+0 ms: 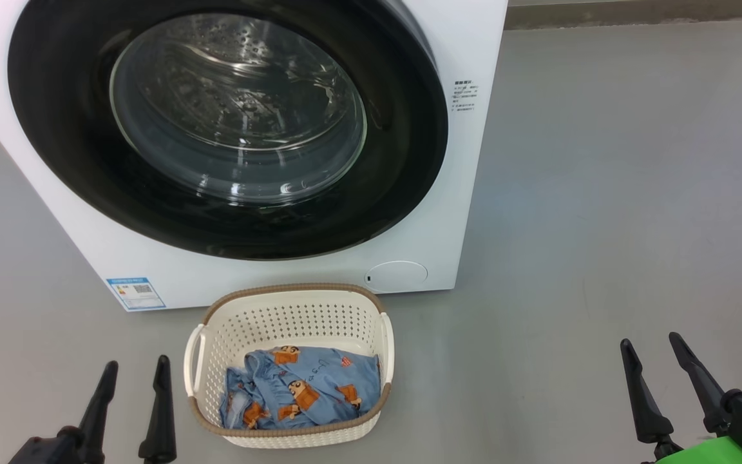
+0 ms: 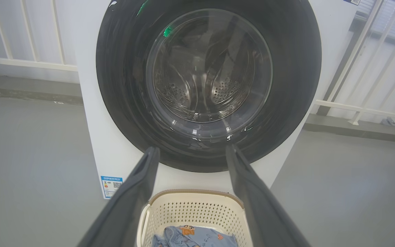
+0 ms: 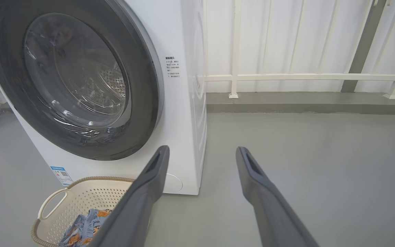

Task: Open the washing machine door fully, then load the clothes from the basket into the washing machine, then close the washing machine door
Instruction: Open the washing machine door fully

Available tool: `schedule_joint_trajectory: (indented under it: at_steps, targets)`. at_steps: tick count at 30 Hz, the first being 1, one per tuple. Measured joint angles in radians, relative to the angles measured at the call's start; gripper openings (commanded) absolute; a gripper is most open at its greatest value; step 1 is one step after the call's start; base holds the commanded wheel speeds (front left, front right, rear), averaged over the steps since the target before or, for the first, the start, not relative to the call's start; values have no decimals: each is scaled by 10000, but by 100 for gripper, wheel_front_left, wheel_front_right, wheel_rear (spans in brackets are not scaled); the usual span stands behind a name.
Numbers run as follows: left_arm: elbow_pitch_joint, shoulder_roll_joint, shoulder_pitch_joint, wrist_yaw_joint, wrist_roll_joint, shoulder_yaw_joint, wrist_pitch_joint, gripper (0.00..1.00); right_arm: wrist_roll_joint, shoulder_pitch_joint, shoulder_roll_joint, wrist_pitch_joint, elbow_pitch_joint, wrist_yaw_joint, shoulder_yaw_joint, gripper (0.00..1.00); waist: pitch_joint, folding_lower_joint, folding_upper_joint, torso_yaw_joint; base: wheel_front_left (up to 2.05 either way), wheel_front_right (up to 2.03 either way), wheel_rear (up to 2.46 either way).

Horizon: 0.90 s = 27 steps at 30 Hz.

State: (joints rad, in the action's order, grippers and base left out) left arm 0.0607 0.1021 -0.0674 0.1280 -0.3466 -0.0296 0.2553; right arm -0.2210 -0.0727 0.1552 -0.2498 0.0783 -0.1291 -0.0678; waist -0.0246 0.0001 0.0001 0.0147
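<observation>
Floor [image 1: 603,193]: grey, smooth; washer and basket both stand on it.
Washer [image 1: 445,225]: white front-loader at upper left of the head view; steel drum visible through the glass.
Door [image 1: 55,129]: shut, wide black rim lying flush on the washer front (the glass bowl throws bright reflections).
Basket [image 1: 294,316]: cream, upright on the floor just in front of the washer, below the door; it sits between the two grippers, nearer the left one.
Clothes [image 1: 306,386]: blue printed bundle lying in the bottom of the basket, below its rim.
Left gripper [image 1: 138,361]: jaws released, spread wide, holding nothing; just beside the basket's left handle, not touching.
Right gripper [image 1: 650,338]: jaws released, empty; over bare floor, well apart from the basket.
Sticker [image 1: 135,293]: blue, at the lower left corner of the washer front.
</observation>
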Motion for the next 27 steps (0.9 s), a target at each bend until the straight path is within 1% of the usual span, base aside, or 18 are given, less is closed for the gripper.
schedule_joint_trajectory:
  at_steps: [4, 10, 11, 12, 13, 14, 15, 16, 22, 25, 27]
  targets:
    - [0, 0, -1, 0, 0, 52, 0, 100, -46, 3, -71, 0, -25, 0, -92, 100, 10, -1, 0, 14, 0, 0, 0]
    - [-10, 6, -5, 0, 0, 123, 0, 100, -410, 9, -257, 0, -123, 0, -387, 100, 10, 0, 0, 52, 0, 0, 0]
    - [-10, 10, -6, 0, 0, 130, 0, 100, -426, 10, -261, 0, -146, 0, -431, 97, 6, -1, 0, 56, 0, 0, 0]
    - [-10, 10, -6, 0, 0, 130, 0, 100, -426, 10, -261, 0, -146, 0, -431, 60, 6, -1, 0, 56, 0, 0, 0]
    - [-10, 12, -7, 0, 0, 142, 0, 100, -594, 12, -293, 0, -186, 0, -489, 42, 2, 0, 0, 63, 0, 0, 0]
    - [-10, 12, -7, 0, 0, 159, 0, 100, -821, 15, -307, 0, -209, 0, -525, 28, -3, 0, -1, 70, 0, 0, 0]
    - [-13, 15, -9, 0, 0, 178, 0, 100, -930, 16, -307, 0, -224, 0, -560, 9, -10, 0, 0, 77, 0, 0, 0]
    - [-19, 17, -12, 0, 0, 198, 0, 100, -1035, 22, -328, 0, -245, 0, -633, 0, -20, 0, 0, 85, 0, 0, 0]
    - [-67, 73, -97, 0, -2, 255, 0, 100, -1701, 135, -362, 0, -299, 0, -938, 0, -139, -1, 0, 132, 0, 0, 0]
    - [-79, 88, -126, 0, -2, 286, 0, 100, -2339, 146, -407, 0, -299, 0, -1179, 0, -212, 0, -1, 150, 0, 0, 0]
    - [-111, 94, -128, 0, -2, 309, 0, 100, -2964, 207, -451, 0, -297, 0, -1377, 0, -265, 0, 0, 157, 0, 0, 0]
